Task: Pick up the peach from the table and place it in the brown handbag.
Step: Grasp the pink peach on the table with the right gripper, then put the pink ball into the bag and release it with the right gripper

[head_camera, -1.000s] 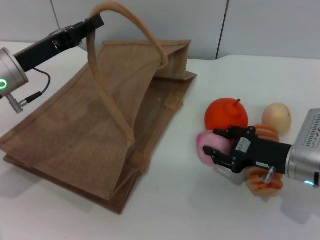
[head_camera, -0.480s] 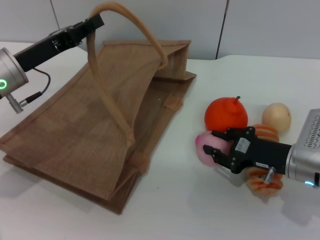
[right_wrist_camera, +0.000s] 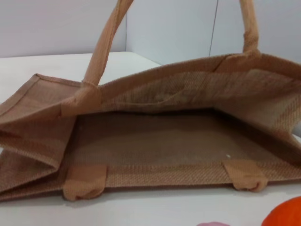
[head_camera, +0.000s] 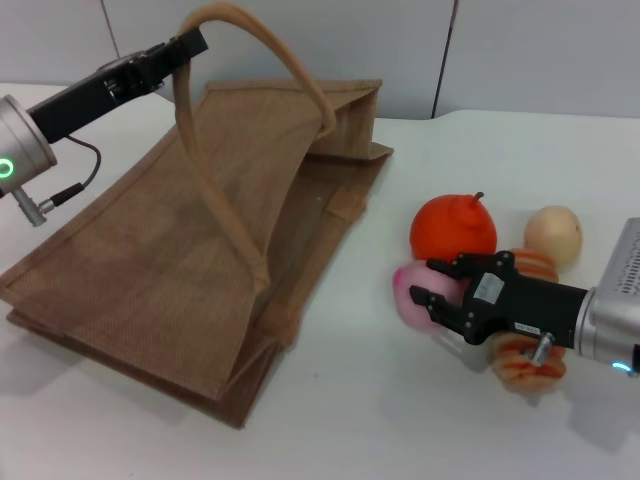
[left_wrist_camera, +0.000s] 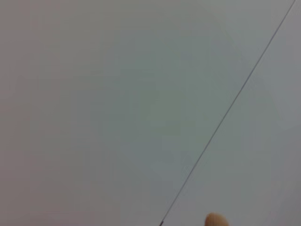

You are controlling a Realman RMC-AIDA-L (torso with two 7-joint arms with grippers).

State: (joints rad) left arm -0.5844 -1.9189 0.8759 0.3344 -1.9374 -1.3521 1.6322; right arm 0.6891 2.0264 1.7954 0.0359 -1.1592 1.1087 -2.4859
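Note:
The peach (head_camera: pixel 406 290) is pale pink and sits on the white table, right of the brown handbag (head_camera: pixel 170 250). My right gripper (head_camera: pixel 432 288) reaches in from the right and is shut on the peach, one finger on each side of it. The peach's top edge just shows in the right wrist view (right_wrist_camera: pixel 212 224), facing the handbag's open mouth (right_wrist_camera: pixel 164 141). My left gripper (head_camera: pixel 188 46) is at the back left, shut on one looped handle (head_camera: pixel 215 190), holding it up so the bag gapes. The left wrist view shows only wall and a tan bit of handle (left_wrist_camera: pixel 216 220).
A bright orange stemmed fruit (head_camera: pixel 453 228) touches the peach from behind and also shows in the right wrist view (right_wrist_camera: pixel 284 214). A pale beige fruit (head_camera: pixel 553 232) lies farther right. An orange-striped item (head_camera: pixel 522 366) lies under my right arm.
My right gripper's fingers have closed in on the peach, and the orange fruit has shifted slightly. The left arm and the handbag have not moved.

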